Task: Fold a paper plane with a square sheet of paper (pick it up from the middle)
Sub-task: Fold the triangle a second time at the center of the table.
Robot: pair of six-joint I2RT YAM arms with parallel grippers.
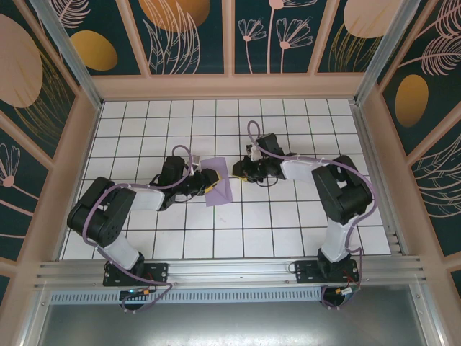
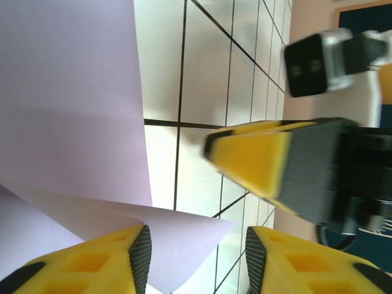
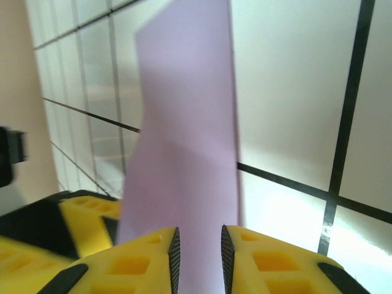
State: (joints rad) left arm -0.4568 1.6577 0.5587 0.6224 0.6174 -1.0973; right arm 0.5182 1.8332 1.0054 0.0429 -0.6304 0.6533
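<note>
You have the square sheet of paper (image 1: pixel 218 189) lying on the white tiled worktop (image 1: pixel 288 216), near the middle and between the two arms. It is folded over on itself, so from above it reads as a narrow upright shape rather than a full square. Your left gripper (image 1: pixel 209 181) sits at the sheet's left edge and your right gripper (image 1: pixel 236 171) is just beside its upper right edge. In the left wrist view the paper (image 2: pixel 73 110) shows two layers, a broad flap above and a pointed corner below. That corner reaches into the gap of the left gripper (image 2: pixel 196 231), whose yellow fingers (image 2: pixel 92 263) stand well apart and are not pressing on it. Across from them you can see one yellow finger (image 2: pixel 257 159) of the right arm, blurred, low over the tiles. In the right wrist view the paper (image 3: pixel 184 122) rises as a plain matte lilac strip, with no print on it. The right gripper (image 3: pixel 200 231) has its fingers (image 3: pixel 135 263) only narrowly apart, and the paper shows through that slit rather than being pinched. The black block on the right arm (image 2: pixel 312 64) is too blurred for you to read any marking.
</note>
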